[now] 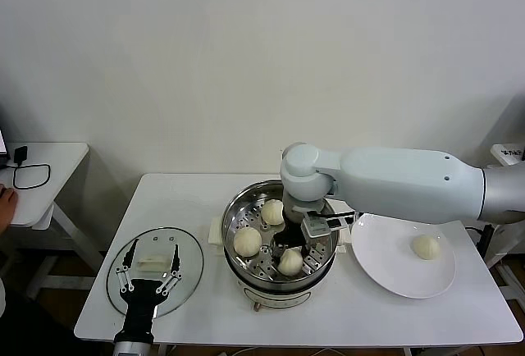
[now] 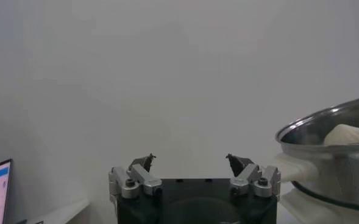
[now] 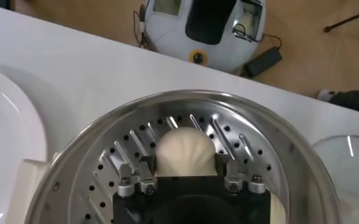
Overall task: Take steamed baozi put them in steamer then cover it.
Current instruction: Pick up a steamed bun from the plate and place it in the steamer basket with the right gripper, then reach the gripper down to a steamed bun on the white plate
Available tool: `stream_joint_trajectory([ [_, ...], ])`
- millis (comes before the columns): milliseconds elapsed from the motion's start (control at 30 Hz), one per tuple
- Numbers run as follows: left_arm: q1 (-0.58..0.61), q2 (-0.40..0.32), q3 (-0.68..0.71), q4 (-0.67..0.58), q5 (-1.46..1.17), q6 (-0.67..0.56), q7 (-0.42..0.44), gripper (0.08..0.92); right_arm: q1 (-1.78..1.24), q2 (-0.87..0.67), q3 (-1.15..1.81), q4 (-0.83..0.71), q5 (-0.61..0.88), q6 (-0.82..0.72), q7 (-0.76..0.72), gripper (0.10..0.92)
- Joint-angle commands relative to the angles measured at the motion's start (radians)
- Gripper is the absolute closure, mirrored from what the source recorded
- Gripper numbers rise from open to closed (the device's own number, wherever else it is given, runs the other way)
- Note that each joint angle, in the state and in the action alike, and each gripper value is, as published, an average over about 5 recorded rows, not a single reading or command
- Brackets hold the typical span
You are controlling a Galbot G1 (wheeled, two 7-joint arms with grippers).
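Note:
The steamer [image 1: 236, 212] stands mid-table with three baozi on its perforated tray: one at the back [image 1: 271, 211], one at the left [image 1: 247, 241], one at the front [image 1: 289, 262]. My right gripper [image 1: 305, 245] reaches down into the pot. In the right wrist view its fingers [image 3: 147, 176] are spread on both sides of the front baozi [image 3: 186, 152], which sits low on the tray [image 3: 124, 152]. A fourth baozi [image 1: 425, 247] lies on the white plate [image 1: 385, 257]. The glass cover [image 1: 123, 286] lies flat at the left. My left gripper [image 1: 149, 278] is open well above it.
The plate also shows in the right wrist view [image 3: 8, 134], beside the steamer rim [image 3: 277, 122]. The left wrist view shows the open left gripper [image 2: 191, 161] and the steamer's side [image 2: 325, 158]. A small side table [image 1: 49, 167] with a cable stands at the far left.

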Motion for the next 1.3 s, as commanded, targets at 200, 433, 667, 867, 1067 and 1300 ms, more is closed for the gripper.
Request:
stream_joint_trajectory([
  [200,-0.003,0.000,-0.004,0.003,-0.003,0.000,0.000,0.177,-0.010,0.000,0.021,0.010,-0.038,-0.014,0.020,0.213],
  [433,-0.003,0.003,-0.002,0.002,-0.004,0.001,0.000,0.177,0.063,-0.065,0.078,0.007,0.032,-0.066,-0.017,0.203],
  [667,-0.006,0.007,0.003,0.003,-0.004,-0.001,0.001,0.177,0.118,-0.250,0.178,-0.080,0.288,-0.368,-0.071,0.203],
  [867,-0.008,0.012,0.009,-0.001,-0.003,-0.002,0.001,0.177,0.114,-0.425,0.175,-0.216,0.520,-0.671,-0.030,0.203],
  [1067,-0.010,0.017,0.017,-0.003,-0.002,-0.001,0.002,0.177,0.017,-0.548,0.170,-0.379,0.539,-0.772,-0.044,0.203],
  [1300,-0.009,0.019,0.018,-0.002,-0.001,0.000,0.002,0.177,-0.198,-0.582,0.267,-0.568,0.382,-0.706,-0.048,0.203],
])
